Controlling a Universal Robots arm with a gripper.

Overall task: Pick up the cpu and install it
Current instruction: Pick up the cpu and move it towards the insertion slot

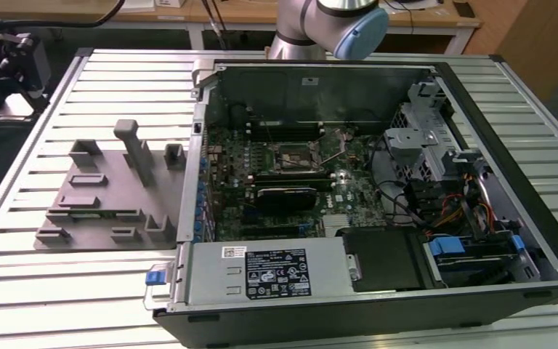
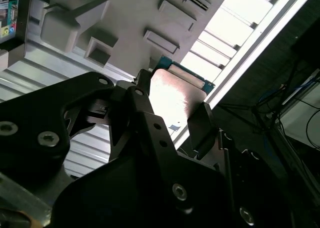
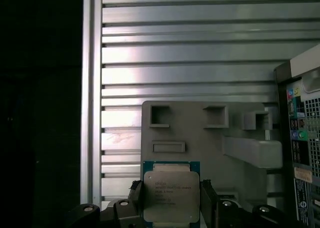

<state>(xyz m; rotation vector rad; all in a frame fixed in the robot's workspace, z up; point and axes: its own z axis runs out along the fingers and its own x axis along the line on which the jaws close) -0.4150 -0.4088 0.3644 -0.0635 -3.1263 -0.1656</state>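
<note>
The cpu [image 3: 170, 194] is a flat square chip with a silvery metal top and a green rim. My gripper [image 3: 171, 200] is shut on it, one black finger [image 3: 135, 192] on each of two opposite edges. In the second wrist view the cpu [image 2: 175, 96] shines between the same black fingers [image 2: 200, 125] of the gripper [image 2: 172, 106]. It hangs above the grey plastic holder tray [image 3: 200, 133], well clear of it. The open computer case [image 1: 511, 80] lies on the table, with the motherboard's cpu socket [image 1: 298, 154] uncovered near its middle.
The holder tray [image 1: 104, 196] sits on the slatted metal table [image 1: 114, 80] at the exterior view's left of the case. Its upright posts [image 1: 131, 149] stick up. Inside the case are a power supply [image 1: 264, 270], drive cages [image 1: 424, 138] and cables. The arm [image 1: 328, 22] rises behind the case.
</note>
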